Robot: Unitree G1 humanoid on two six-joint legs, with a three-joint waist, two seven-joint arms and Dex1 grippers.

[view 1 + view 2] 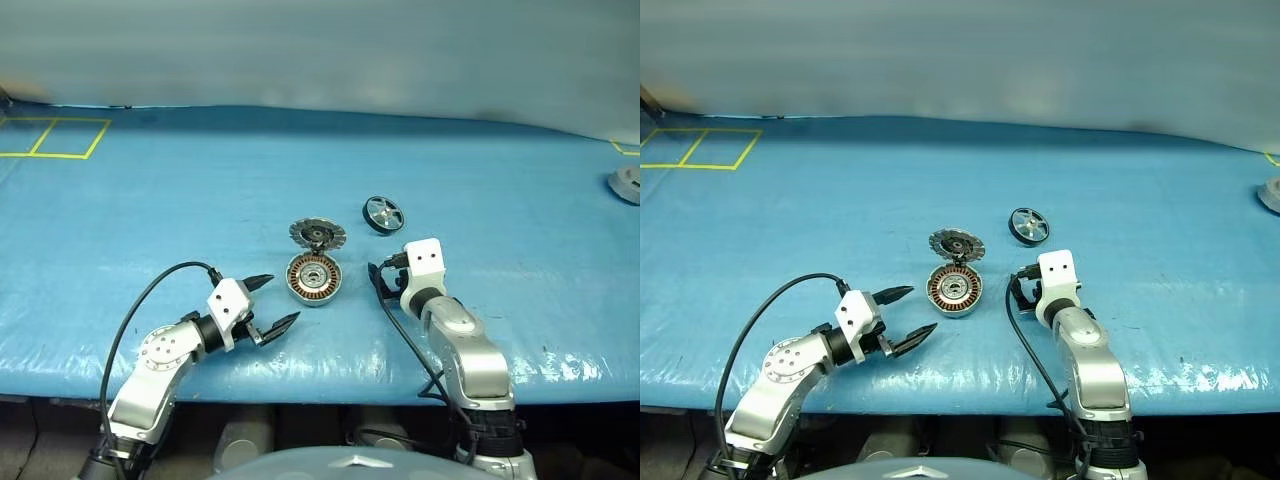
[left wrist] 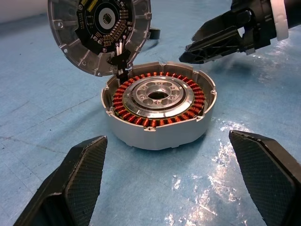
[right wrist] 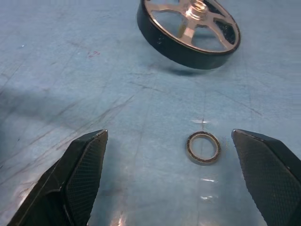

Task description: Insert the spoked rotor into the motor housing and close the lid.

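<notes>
The motor housing lies open-side up mid-table, with copper windings around a silver hub. The lid stands tilted at the housing's far rim, its ribbed face with a dark centre towards me. The spoked rotor, dark with silver spokes, lies to the right and beyond the housing. My left gripper is open just left of and in front of the housing, pointing at it and holding nothing. My right gripper is open and empty right of the housing, pointing at the rotor a short way ahead.
A small metal ring lies on the blue table cover between my right gripper's open fingers. A silver round part sits at the far right edge. Yellow tape squares mark the far left. The table's front edge runs below both arms.
</notes>
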